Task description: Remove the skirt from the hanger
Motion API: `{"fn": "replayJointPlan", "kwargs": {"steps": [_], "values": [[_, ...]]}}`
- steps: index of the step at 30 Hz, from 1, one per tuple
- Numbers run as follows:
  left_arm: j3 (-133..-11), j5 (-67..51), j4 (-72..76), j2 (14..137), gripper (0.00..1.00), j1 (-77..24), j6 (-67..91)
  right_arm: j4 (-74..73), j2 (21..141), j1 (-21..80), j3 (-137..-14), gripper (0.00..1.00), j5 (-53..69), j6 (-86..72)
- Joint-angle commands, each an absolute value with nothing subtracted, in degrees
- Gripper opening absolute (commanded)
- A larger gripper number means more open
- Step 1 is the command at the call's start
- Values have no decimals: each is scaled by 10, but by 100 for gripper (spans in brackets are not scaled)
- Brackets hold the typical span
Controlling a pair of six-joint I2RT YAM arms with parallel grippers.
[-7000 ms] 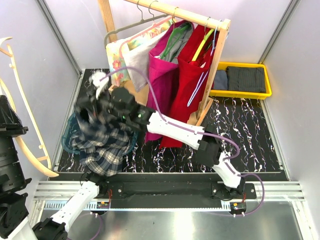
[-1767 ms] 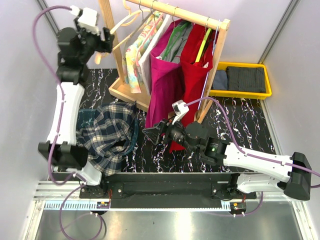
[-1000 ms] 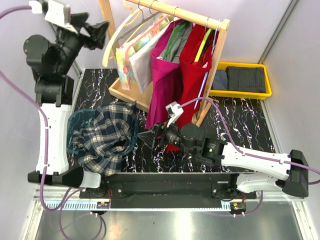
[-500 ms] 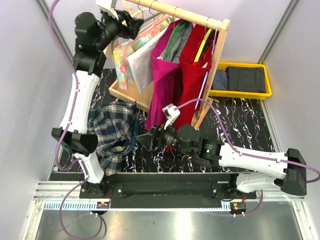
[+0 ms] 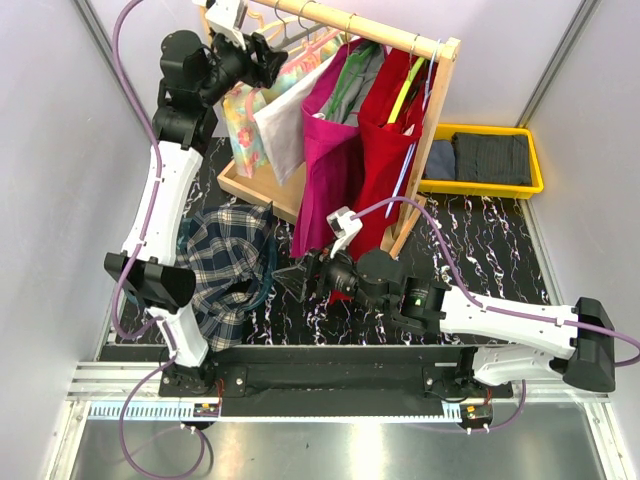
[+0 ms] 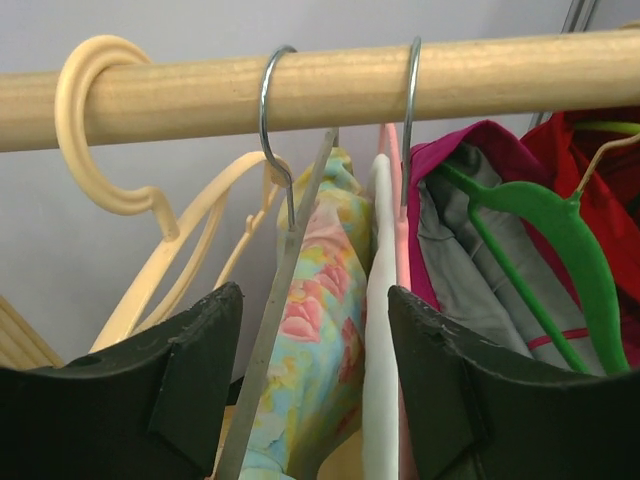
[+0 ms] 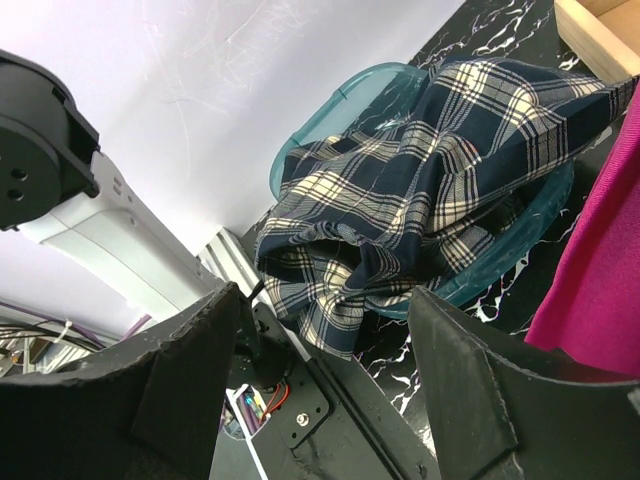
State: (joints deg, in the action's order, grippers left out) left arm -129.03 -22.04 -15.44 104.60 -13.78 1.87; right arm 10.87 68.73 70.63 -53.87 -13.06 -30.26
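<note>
Left hand [image 6: 315, 335], raised just under the left end of the wooden rail [image 6: 320, 85], fingers spread; a wire hanger [image 6: 264, 112] hooked on the rail runs down through the gap between them, and whether either finger touches it cannot be told. On the rail, outward from this hand: a bare cream hanger [image 6: 118, 200] nearest the rail's left end, then a floral garment [image 6: 320, 320], a white garment [image 6: 380, 380], a green hanger [image 6: 545, 210] carrying grey cloth, a magenta garment [image 5: 325, 170] and a red garment [image 5: 375, 160] toward the rail's right end. Right hand [image 7: 320, 330], well above the table [image 5: 490, 260] and below the middle of the rail, fingers spread and holding nothing, pointed toward the teal basket [image 7: 330, 100]. The plaid skirt [image 7: 430, 190] lies crumpled in this basket, off any hanger, spilling over its near rim, well below the rail's left end. A yellow tray [image 5: 480, 187] holding dark folded cloth sits on the table beyond the rail's right end.
</note>
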Motion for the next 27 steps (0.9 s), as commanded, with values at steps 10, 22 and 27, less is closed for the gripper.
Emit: {"fn": "replayJointPlan", "kwargs": {"steps": [10,22,27], "values": [[-1240,-246,-194,967,56,-129,-60,127,667,711,-551,77,-153,-306],[-1223,-296,-293,939,45,-125,-68,119,660,711,-552,77,-159,-310],[-1208,-301,-302,927,42,-124,-77,120,664,711,-555,77,-158,-311]]}}
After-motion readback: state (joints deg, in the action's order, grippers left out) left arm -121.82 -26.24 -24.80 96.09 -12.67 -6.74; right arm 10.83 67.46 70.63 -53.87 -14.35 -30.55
